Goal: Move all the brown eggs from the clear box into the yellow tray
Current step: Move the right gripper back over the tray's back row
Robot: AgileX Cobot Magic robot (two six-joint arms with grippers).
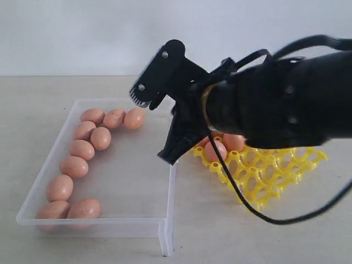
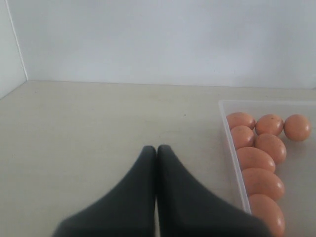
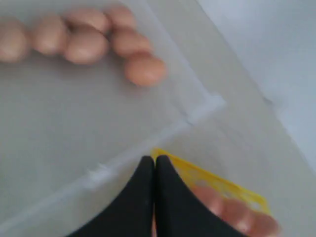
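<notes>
brown eggs [image 1: 82, 148] line the clear box's [image 1: 93, 226] left wall, well left of the right end effector [image 3: 155, 165], which is pinched shut and empty above the edge nearest the yellow tray [image 1: 275, 170]. the left end effector [image 2: 157, 153], also shut, looks nearer that row.

tabletop [image 1: 38, 93]: pale beige, matte and plain; a few faint dark specks in the left wrist view; meets the back wall along a straight horizontal seam.
back wall [image 1: 77, 33]: flat, whitish-grey, upright behind the tabletop across the whole exterior view.
side wall [image 2: 9, 44]: white panel at the edge of the left wrist view, joining the back wall in a vertical corner line.
right wrist view: blurred; beige surface and a pale wall strip legible.
</notes>
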